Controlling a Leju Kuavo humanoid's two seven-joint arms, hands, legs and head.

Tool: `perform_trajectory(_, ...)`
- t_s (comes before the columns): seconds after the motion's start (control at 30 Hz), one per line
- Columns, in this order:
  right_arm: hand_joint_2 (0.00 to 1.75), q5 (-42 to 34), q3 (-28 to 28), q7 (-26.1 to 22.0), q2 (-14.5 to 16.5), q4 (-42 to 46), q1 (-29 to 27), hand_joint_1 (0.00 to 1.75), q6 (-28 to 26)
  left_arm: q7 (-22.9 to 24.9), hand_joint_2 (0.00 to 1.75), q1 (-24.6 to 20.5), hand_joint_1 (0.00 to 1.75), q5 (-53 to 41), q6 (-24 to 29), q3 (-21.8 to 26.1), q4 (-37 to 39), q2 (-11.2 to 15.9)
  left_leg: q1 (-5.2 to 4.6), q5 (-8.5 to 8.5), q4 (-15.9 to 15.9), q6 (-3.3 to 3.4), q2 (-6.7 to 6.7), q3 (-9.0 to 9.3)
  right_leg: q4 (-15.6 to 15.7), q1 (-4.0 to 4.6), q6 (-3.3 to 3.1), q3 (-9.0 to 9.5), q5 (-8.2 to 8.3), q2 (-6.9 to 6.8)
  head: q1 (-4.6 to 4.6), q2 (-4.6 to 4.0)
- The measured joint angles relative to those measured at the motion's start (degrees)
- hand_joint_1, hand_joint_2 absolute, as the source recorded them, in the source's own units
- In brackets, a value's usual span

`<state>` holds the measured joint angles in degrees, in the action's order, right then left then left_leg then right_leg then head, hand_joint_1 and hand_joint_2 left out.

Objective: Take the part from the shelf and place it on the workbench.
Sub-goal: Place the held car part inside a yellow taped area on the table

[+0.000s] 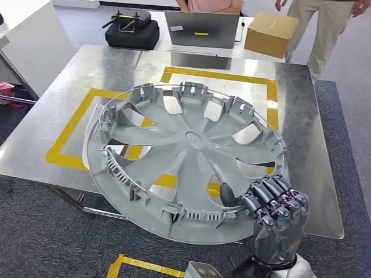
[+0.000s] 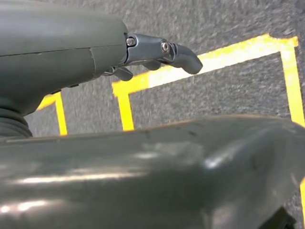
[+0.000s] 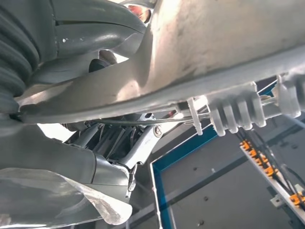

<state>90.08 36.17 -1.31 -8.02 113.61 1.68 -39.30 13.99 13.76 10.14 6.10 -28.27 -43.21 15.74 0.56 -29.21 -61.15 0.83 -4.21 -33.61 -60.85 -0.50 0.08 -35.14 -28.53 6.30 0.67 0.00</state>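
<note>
Where the dark fingers [image 1: 273, 200] of the right hand [image 1: 271, 211] curl over the near rim, they clamp the part [image 1: 188, 156] — a large grey wheel cover, its ribbed inner face turned up — with the thumb tucked into one of its spoke openings. In the right wrist view the fingers [image 3: 144, 143] lie close under the cover's pale underside [image 3: 223, 43], pressed against it. The cover sits tilted over the workbench [image 1: 306, 145], a shiny metal-topped table marked with yellow tape rectangles [image 1: 72, 124]; whether its far edge touches the top or hangs just above it, I cannot tell. Its near edge juts past the table's front edge, over the grey carpet [image 1: 39, 231].

The left hand [image 2: 158, 52] hangs over the carpet [image 2: 201, 95] and a yellow floor marking [image 2: 216, 59] with a finger stretched out and nothing in it.

Beyond the table stand a black case [image 1: 133, 32], an open laptop [image 1: 202, 29] and a cardboard box [image 1: 270, 32]; a person in light trousers [image 1: 323, 29] stands at the far right corner, and another person sits behind the laptop.
</note>
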Motion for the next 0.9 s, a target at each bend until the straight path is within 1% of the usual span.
perform_trajectory(0.03, 1.75, 0.0, 0.0, 0.1, 0.0, 0.0, 0.0, 1.75, 0.0, 0.0, 0.00, -0.1, 0.00, 0.0, -0.1, -0.1, 0.1, 0.1, -0.09, -0.09, 0.4, 0.03, 0.12, 0.18, 0.1, -0.11, 0.36, -0.20, 0.21, 0.60, 0.04, 0.00)
perform_trajectory(0.07, 1.75, 0.0, 0.0, 0.1, 0.0, 0.0, -0.1, 1.75, 0.0, 0.0, 0.00, -0.2, 0.00, 0.1, -0.1, -0.2, 0.2, 0.2, -0.06, 0.01, 0.9, 0.06, 0.71, 0.32, 0.3, -0.21, 0.75, -0.47, 0.39, 1.11, 0.09, 0.00)
perform_trajectory(0.1, 1.75, 0.0, 0.0, 0.2, 0.0, 0.0, -0.1, 1.75, 0.0, 0.1, 0.00, -0.4, 0.00, 0.1, -0.2, -0.2, 0.2, 0.3, 0.03, 0.23, 1.4, 0.19, 1.36, 0.47, 0.3, -0.16, 1.08, -0.74, 0.32, 0.71, 0.07, 0.00)
perform_trajectory(0.13, 1.75, 0.0, 0.0, 0.2, 0.0, 0.0, -0.1, 1.75, 0.0, 0.1, 0.00, -0.6, 0.00, 0.1, -0.2, -0.3, 0.3, 0.3, 0.17, 0.48, 1.9, 0.38, 2.01, 0.64, -0.4, -0.02, 1.35, -1.29, -0.27, -0.45, -0.06, 0.00)
perform_trajectory(0.17, 1.75, 0.0, 0.1, 0.1, 0.0, 0.1, -0.1, 1.75, 0.0, 0.1, 0.00, -0.7, 0.00, 0.1, -0.3, -0.4, 0.3, 0.3, 0.32, 0.71, 2.3, 0.55, 2.66, 0.79, -2.1, 0.14, 1.58, -2.26, -1.43, -2.06, -0.24, 0.00)
perform_trajectory(0.2, 1.75, 0.0, 0.1, 0.0, 0.0, 0.1, 0.0, 1.75, 0.0, 0.1, 0.00, -0.8, 0.00, 0.1, -0.3, -0.5, 0.4, 0.3, 0.32, 0.81, 2.5, 0.69, 3.26, 0.86, -4.9, 0.19, 1.76, -3.53, -3.04, -3.90, -0.38, 0.00)
perform_trajectory(0.23, 1.75, 0.0, 0.2, -0.2, 0.0, 0.1, 0.1, 1.75, 0.0, 0.0, 0.00, -0.8, 0.00, 0.1, -0.3, -0.7, 0.6, 0.3, 0.30, 0.83, 2.6, 0.78, 3.80, 0.85, -8.4, 0.15, 1.97, -5.12, -4.78, -5.02, -0.51, 0.00)
perform_trajectory(0.27, 1.75, 0.0, 0.2, -0.4, 0.0, 0.1, 0.1, 1.75, 0.0, 0.0, 0.00, -0.9, 0.00, 0.2, -0.3, -0.9, 0.8, 0.3, 0.28, 0.82, 2.5, 0.79, 4.37, 0.83, -11.6, 0.06, 2.17, -6.53, -5.98, -5.55, -0.52, 0.00)
perform_trajectory(0.3, 1.75, 0.0, 0.2, -0.6, -0.1, 0.0, 0.0, 1.75, 0.0, 0.0, 0.00, -1.0, 0.00, 0.3, -0.4, -1.2, 1.1, 0.3, 0.27, 0.81, 2.5, 0.80, 4.90, 0.83, -13.3, -0.04, 2.35, -7.21, -6.29, -5.79, -0.52, 0.00)
perform_trajectory(0.33, 1.75, 0.0, 0.2, -0.8, -0.1, 0.0, 0.0, 1.75, 0.0, 0.0, 0.00, -1.2, 0.00, 0.4, -0.4, -1.4, 1.4, 0.3, 0.27, 0.80, 2.5, 0.78, 5.29, 0.83, -13.1, -0.13, 2.47, -6.89, -5.62, -5.92, -0.52, 0.00)
perform_trajectory(0.37, 1.75, 0.0, 0.2, -0.9, -0.1, -0.1, 0.0, 1.75, 0.0, 0.0, 0.00, -1.4, 0.00, 0.5, -0.4, -1.5, 1.6, 0.3, 0.28, 0.78, 2.5, 0.74, 5.56, 0.87, -10.7, -0.19, 2.50, -5.41, -4.07, -6.06, -0.54, 0.00)
perform_trajectory(0.4, 1.75, 0.0, 0.2, -1.0, -0.2, -0.1, 0.0, 1.75, 0.0, 0.0, 0.00, -1.6, 0.00, 0.5, -0.4, -1.6, 1.7, 0.3, 0.29, 0.76, 2.5, 0.64, 5.70, 0.93, -6.7, -0.21, 2.43, -3.11, -2.31, -6.34, -0.54, 0.00)
perform_trajectory(0.43, 1.75, 0.0, 0.2, -1.1, -0.2, -0.2, 0.0, 1.75, 0.0, 0.0, 0.00, -1.7, 0.00, 0.6, -0.4, -1.6, 1.8, 0.3, 0.18, 0.72, 2.5, 0.44, 5.78, 0.95, -2.8, -0.13, 2.27, -0.79, -1.19, -6.70, -0.54, 0.00)
perform_trajectory(0.47, 1.75, -0.1, 0.2, -1.1, -0.2, -0.2, 0.1, 1.75, 0.0, 0.0, 0.00, -1.9, 0.00, 0.6, -0.4, -1.6, 1.9, 0.3, 0.08, 0.70, 2.4, 0.19, 5.82, 0.95, 0.2, -0.04, 2.00, 0.97, -0.51, -6.97, -0.51, 0.00)
perform_trajectory(0.5, 1.75, -0.1, 0.2, -1.2, -0.2, -0.2, 0.1, 1.75, 0.0, 0.0, 0.00, -2.0, 0.00, 0.6, -0.4, -1.6, 1.9, 0.3, -0.03, 0.70, 2.3, -0.07, 5.84, 0.91, 1.9, 0.03, 1.76, 1.97, -0.35, -7.14, -0.48, 0.00)
perform_trajectory(0.57, 1.75, -0.1, 0.2, -1.2, -0.2, -0.2, 0.0, 1.75, 0.0, 0.0, 0.00, -2.0, 0.00, 0.6, -0.4, -1.7, 2.1, 0.4, -0.12, 0.75, 2.1, 0.00, 5.86, 0.86, 2.4, 0.07, 1.52, 2.23, -0.28, -7.02, -0.40, 0.00)
perform_trajectory(0.63, 1.75, -0.1, 0.1, -1.4, -0.2, -0.2, 0.0, 1.75, 0.0, -0.1, 0.00, -2.1, 0.00, 0.6, -0.4, -1.7, 2.4, 0.4, -0.12, 0.84, 2.3, 0.26, 5.86, 0.98, 2.4, 0.09, 1.52, 2.23, -0.21, -6.93, -0.38, 0.00)
perform_trajectory(0.9, 1.75, 0.0, -0.5, -3.1, -0.2, -1.6, -0.1, 1.75, 0.0, -1.4, 0.00, -3.7, 0.00, 1.2, 0.1, -2.7, 5.4, -0.3, -0.01, 1.31, 3.0, -0.56, 5.86, 1.20, 2.3, 0.26, 1.08, 2.20, -0.29, -6.96, -0.38, 0.00)
